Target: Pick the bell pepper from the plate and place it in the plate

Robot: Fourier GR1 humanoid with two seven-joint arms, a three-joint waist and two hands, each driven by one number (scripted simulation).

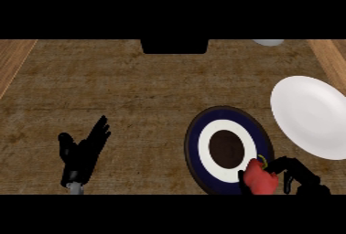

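A red bell pepper (260, 179) with a green stem sits at the lower right edge of a dark blue plate (202, 130) that has a white ring and a brown centre. My right hand (297, 176) is at the pepper's right side, fingers curled round it. A plain white plate (310, 116) lies to the upper right of the blue plate. At the lower left my left hand (84, 151) rests open, fingers up, away from both plates.
A black rectangular object (174, 46) sits at the counter's far edge, centre. A pale rounded object (269, 42) shows at the far right edge. Lighter wooden strips (13, 59) border the brown counter on both sides.
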